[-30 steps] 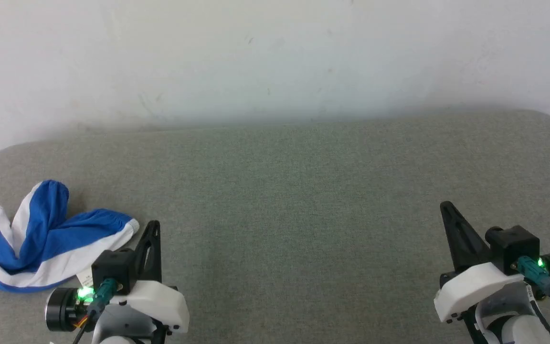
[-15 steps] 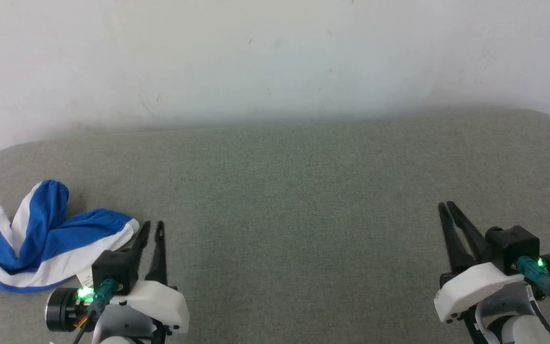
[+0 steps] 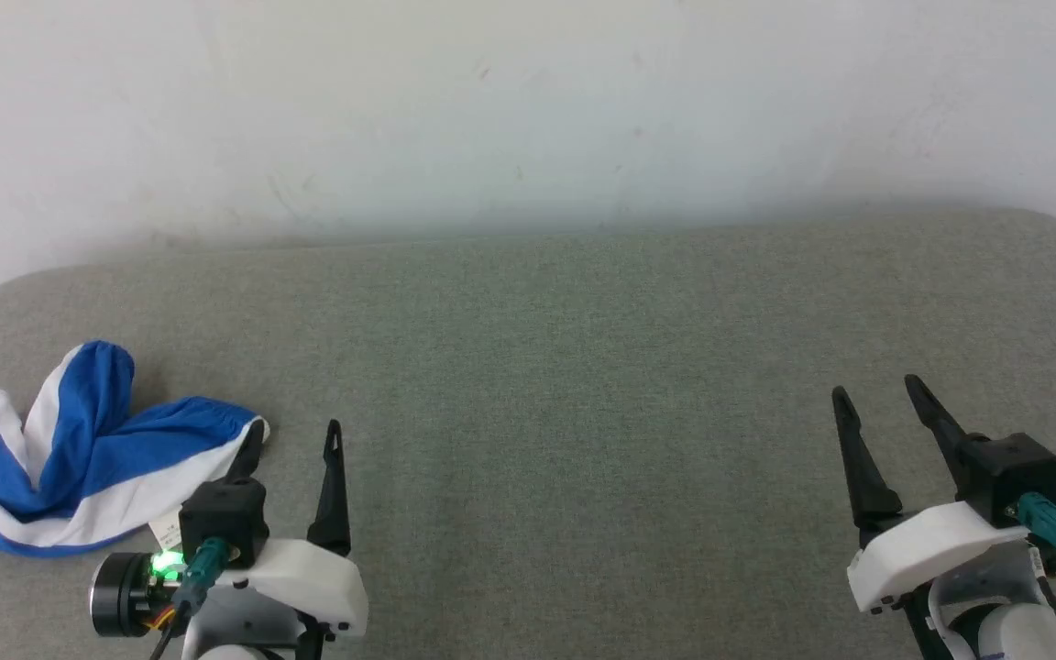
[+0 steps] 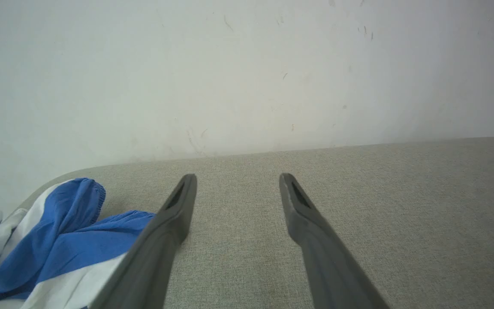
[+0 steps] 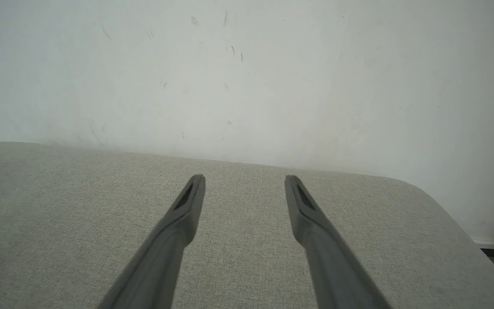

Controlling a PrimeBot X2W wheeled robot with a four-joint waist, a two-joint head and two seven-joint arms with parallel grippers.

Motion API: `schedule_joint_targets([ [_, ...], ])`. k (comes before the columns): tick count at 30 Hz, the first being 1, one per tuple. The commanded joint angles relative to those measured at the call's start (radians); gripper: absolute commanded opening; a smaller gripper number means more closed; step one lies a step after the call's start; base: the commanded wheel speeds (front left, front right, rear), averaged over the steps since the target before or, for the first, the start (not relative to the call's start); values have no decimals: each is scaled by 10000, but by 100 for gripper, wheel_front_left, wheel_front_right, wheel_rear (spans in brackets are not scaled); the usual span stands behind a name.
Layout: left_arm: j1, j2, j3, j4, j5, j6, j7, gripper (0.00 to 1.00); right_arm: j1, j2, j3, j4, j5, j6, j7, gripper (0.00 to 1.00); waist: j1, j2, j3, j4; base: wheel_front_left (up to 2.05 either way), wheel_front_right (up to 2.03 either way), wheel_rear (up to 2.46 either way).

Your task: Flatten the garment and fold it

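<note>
Garment [image 3: 79,467] lies bunched at the far left of the grey pad [image 3: 583,367], near its rounded edge. Not yet flattened. Left gripper [image 3: 295,431] sits just beside it, jaws apart and empty. Right gripper [image 3: 874,387] is well apart, also spread (holding nothing). Best to pinch a hem and drag rightward, where the pad is broad and bare.

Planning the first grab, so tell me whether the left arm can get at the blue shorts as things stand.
Probably yes. The left gripper is open right beside the shorts, close to their white hem, and nothing lies between them on the grey surface.
</note>
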Motion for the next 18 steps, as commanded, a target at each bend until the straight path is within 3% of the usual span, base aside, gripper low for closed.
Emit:
schedule_joint_targets([
  [1, -77, 5, -49, -25, 16, 92, -104, 100, 41, 9, -47, -88, 96, -3, -99, 100, 0, -1, 14, 26, 0, 0, 0],
  [18, -181, 87, -225, -184, -8, 695, -459, 100, 76, 15, -300, -295, 230, -5, -454, 100, 0, -1, 202, 970, 0, 0, 0],
])
